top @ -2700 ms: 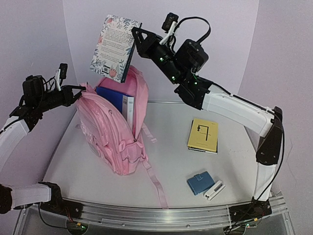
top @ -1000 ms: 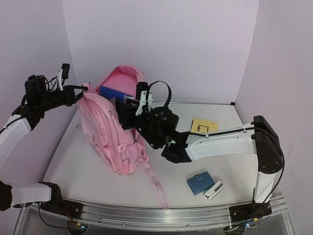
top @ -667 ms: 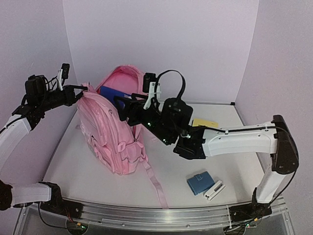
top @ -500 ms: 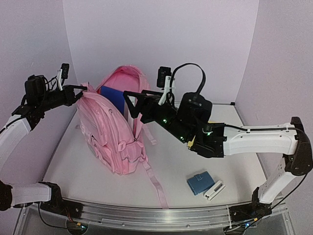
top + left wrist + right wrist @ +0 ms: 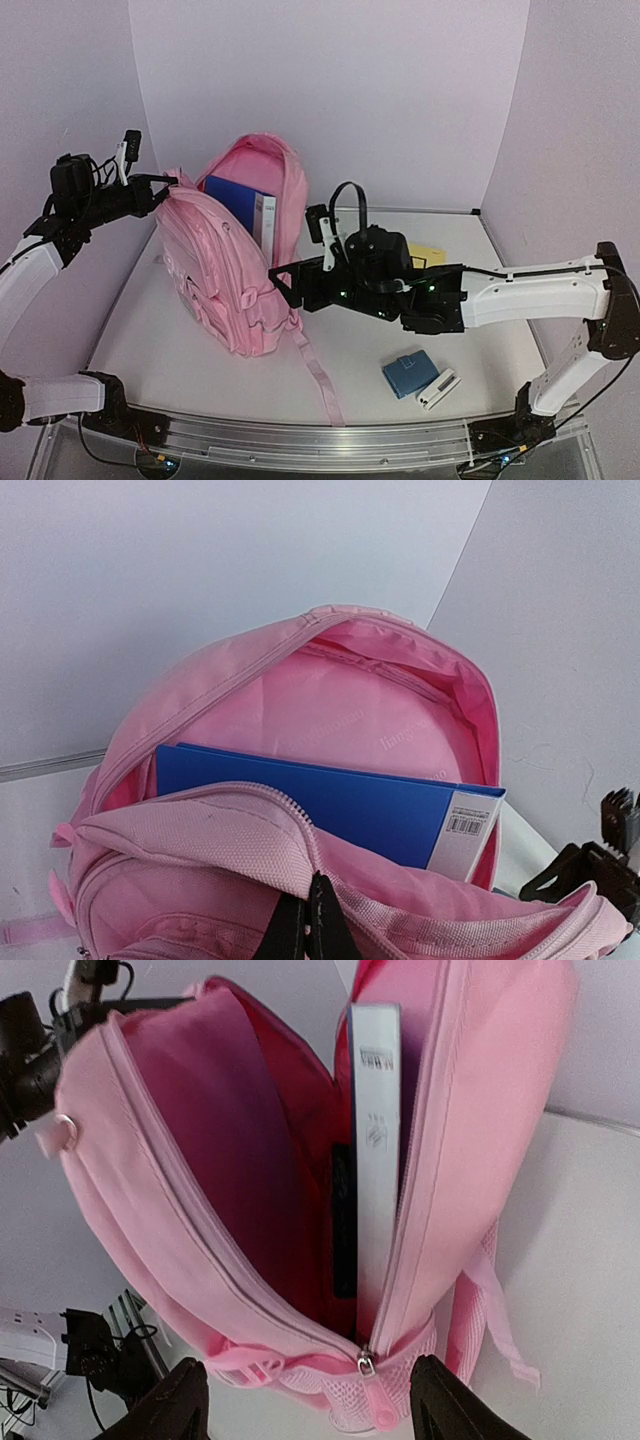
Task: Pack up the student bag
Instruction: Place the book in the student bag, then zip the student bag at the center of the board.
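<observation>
The floral book that the right arm held high over the student bag point(image 5: 232, 268) moments ago is no longer in the right gripper point(image 5: 283, 288). That gripper has dipped into the bag's mouth, pulled back out, and now sits low at centre frame beside the bag's open side, its fingers spread with nothing between them. The bag stands at left of centre on the table, its front panel held forward by the left gripper point(image 5: 165, 182), whose fingers are pinched together on the zipper rim at upper left. This suggests the book is now packed, with more items to follow. In the right wrist view a dark spine point(image 5: 343, 1222) stands against the blue folder point(image 5: 375, 1140); whether it is that book is hard to say, as no cover shows. The left wrist view shows only the folder inside. The yellow book point(image 5: 432, 254) is mostly hidden behind the right arm, while the blue case point(image 5: 408, 373) lies at lower right.
</observation>
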